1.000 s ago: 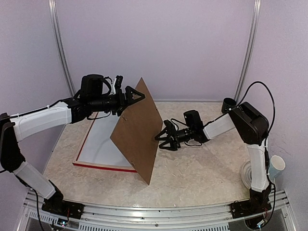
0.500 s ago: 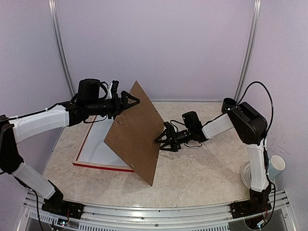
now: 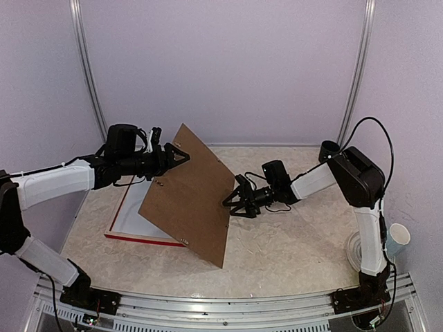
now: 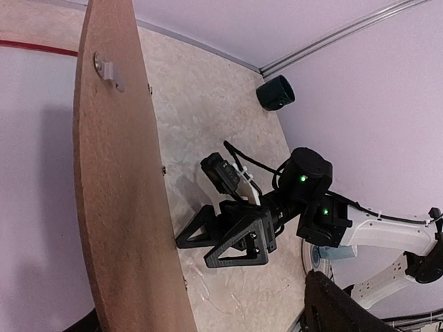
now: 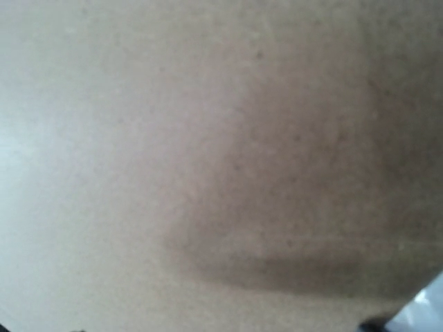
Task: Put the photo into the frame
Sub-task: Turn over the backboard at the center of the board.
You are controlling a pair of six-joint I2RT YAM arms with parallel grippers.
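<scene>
The frame point(image 3: 142, 239), thin and bright red, is laid flat on the worktop point(image 3: 277, 242) at centre left; a white surface point(image 3: 145, 207) is enclosed; its right part is hidden.

I'm in a robot test cell here, a lab booth rather than any home or shop. Plain pale lilac walls point(image 3: 228, 69) close me in on three sides, and metal posts point(image 3: 86, 69) run up the back corners. My left arm point(image 3: 55, 176) and right arm point(image 3: 360, 180) sit bolted to an aluminium rail point(image 3: 228, 304) at the near edge of a marble-patterned worktop point(image 3: 291, 242). A black cable point(image 3: 376, 118) loops loose.
</scene>
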